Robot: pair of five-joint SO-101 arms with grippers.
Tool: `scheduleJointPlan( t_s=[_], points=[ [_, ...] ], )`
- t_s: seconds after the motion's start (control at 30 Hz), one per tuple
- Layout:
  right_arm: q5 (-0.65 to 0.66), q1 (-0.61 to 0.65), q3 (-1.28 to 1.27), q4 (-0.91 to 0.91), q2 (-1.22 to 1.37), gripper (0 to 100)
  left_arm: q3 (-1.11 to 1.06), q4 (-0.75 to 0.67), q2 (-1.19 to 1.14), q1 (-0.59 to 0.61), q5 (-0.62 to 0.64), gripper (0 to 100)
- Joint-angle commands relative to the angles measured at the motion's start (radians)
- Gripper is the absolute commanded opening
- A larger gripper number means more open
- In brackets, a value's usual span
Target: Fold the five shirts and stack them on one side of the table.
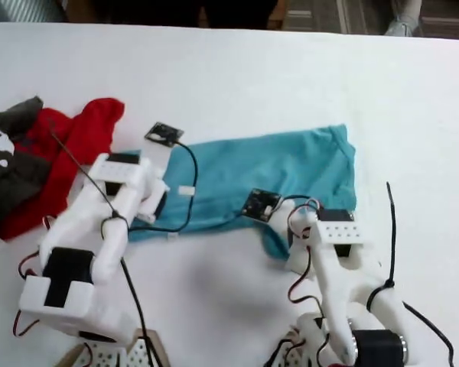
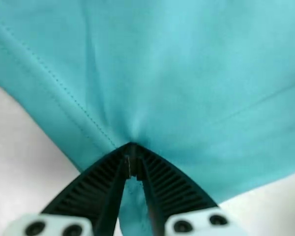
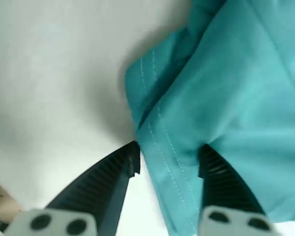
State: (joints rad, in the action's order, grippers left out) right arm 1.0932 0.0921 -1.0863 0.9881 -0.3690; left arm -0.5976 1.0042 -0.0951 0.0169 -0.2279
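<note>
High view: the teal shirt (image 1: pixel 275 172) lies spread on the worktop (image 1: pixel 291 76), with a red shirt (image 1: pixel 69 153) beside it. We judge a fold is starting. Our left end effector (image 2: pixel 132 157) pinches its stitched hem, while the right end effector (image 3: pixel 169 156), spread astride that hem, must close before both lift. The knit looks thin, soft and limp.

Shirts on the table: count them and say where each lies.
3. A teal shirt lies mid-table; a red shirt is bunched at the left; a dark shirt overlaps it. Others may be hidden.
</note>
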Motion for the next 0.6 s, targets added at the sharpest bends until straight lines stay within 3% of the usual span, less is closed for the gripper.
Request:
scheduleJointPlan(
  t_s=[0.0,0.27,0.57],
  points=[
    [0.009,-0.012,0.005,-0.013,0.035,1.7,-0.007,-0.020,0.006,-0.009,0.005,3],
    [0.009,-0.016,0.046,0.002,0.027,1.9,-0.007,-0.020,0.006,-0.009,0.005,3],
    [0.043,-0.076,0.420,0.280,0.033,1.9,-0.007,-0.020,0.006,-0.009,0.005,3]
  ],
)
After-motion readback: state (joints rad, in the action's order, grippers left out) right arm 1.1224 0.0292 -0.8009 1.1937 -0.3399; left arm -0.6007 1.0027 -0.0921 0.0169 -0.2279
